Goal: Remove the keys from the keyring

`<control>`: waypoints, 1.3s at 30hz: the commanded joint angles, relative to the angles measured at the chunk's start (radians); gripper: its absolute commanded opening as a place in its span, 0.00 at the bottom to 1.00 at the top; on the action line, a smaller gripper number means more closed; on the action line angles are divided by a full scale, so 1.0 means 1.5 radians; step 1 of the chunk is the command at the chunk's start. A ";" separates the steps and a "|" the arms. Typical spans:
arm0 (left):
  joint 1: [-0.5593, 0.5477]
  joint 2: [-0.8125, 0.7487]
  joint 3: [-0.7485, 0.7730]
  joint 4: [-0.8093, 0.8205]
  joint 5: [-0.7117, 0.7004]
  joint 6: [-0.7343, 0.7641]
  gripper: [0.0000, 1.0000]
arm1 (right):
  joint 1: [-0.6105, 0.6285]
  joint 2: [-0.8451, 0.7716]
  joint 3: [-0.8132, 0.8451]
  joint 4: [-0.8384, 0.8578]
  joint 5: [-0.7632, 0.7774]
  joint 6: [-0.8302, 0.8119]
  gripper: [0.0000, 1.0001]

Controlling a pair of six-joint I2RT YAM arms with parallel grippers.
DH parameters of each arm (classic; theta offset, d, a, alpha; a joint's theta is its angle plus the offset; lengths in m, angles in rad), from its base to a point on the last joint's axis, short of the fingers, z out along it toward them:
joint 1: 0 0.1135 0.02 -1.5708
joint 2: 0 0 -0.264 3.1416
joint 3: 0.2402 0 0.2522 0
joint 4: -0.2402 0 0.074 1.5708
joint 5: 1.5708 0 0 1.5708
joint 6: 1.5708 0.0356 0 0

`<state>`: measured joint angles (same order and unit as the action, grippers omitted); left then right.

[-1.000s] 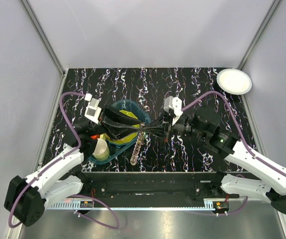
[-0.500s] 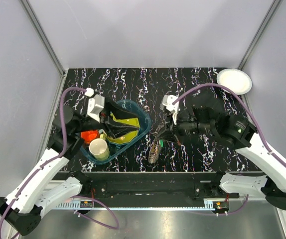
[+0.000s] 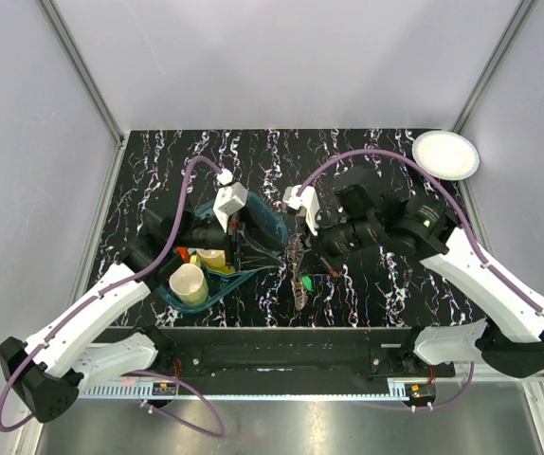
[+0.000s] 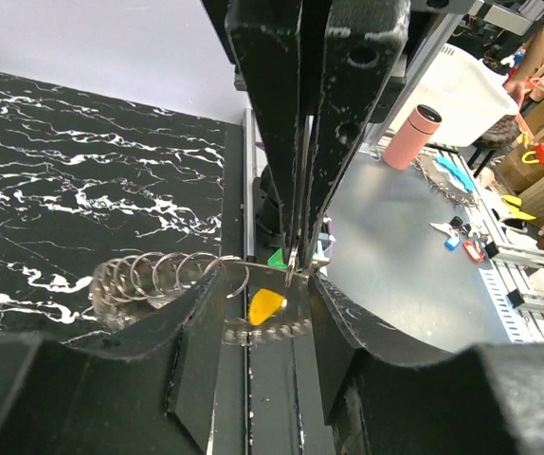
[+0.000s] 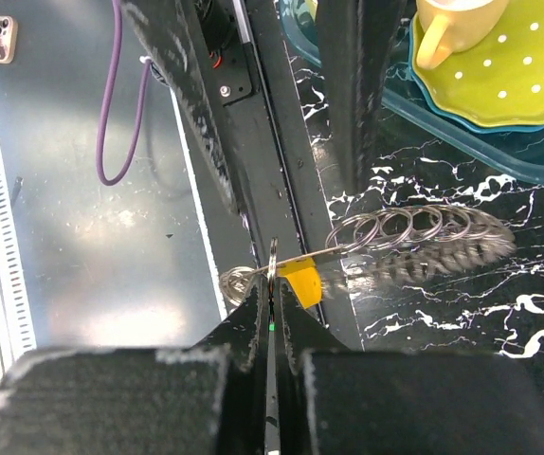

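Cup: cream cup [image 3: 189, 283] is standing upright in the near-L end of the teal tray [image 5: 480, 156].
Keyring: keyring [image 3: 298, 273] is hanging just off the tray's R side, over the black marbled tabletop [image 3: 376, 161]. Its mottled strip + a row of wire rings are running toward the near edge. Can't tell if the low end is touching the tabletop.
Tag: yellow tag [image 4: 265, 303] is dangling from the rings, right btwn both claws' tips, just R of the tray.
R claw: right claw [image 5: 271, 284] is sitting on the keyring's side away from the tray, fingers pressing tight together on one thin wire ring of the keyring.
L claw: left claw [image 4: 267, 292] is hovering at the tray's R end, fingers standing apart either side of the ring bunch. A toothed key edge [image 4: 262, 332] is lying btwn them; can't tell if it's pinching anything.
In tray: yellow mug [image 5: 447, 28] + dotted yellow-green plate [image 5: 528, 81] are sitting inside, beyond the cup.
Far: white plate [image 3: 445, 154] is lying on the tabletop well beyond the tray, off to its R.
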<state>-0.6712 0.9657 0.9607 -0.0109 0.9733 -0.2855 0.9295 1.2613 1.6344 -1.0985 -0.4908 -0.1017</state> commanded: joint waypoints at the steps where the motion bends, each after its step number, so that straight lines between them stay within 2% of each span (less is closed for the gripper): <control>1: -0.014 0.016 0.029 0.009 0.023 -0.019 0.43 | 0.000 0.017 0.042 -0.004 -0.027 -0.013 0.00; 10: -0.021 0.033 0.023 0.009 0.027 -0.012 0.34 | 0.000 0.033 0.041 0.019 -0.039 -0.006 0.00; 16: -0.021 0.042 0.025 -0.021 0.035 0.009 0.32 | -0.001 0.032 0.035 0.033 -0.043 -0.003 0.00; 39: -0.031 0.058 0.033 -0.014 0.046 0.004 0.26 | 0.000 0.044 0.020 0.056 -0.052 0.000 0.00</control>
<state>-0.7116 1.0496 0.9684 -0.0597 1.0271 -0.2848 0.9295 1.3243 1.6470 -1.0882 -0.5243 -0.1078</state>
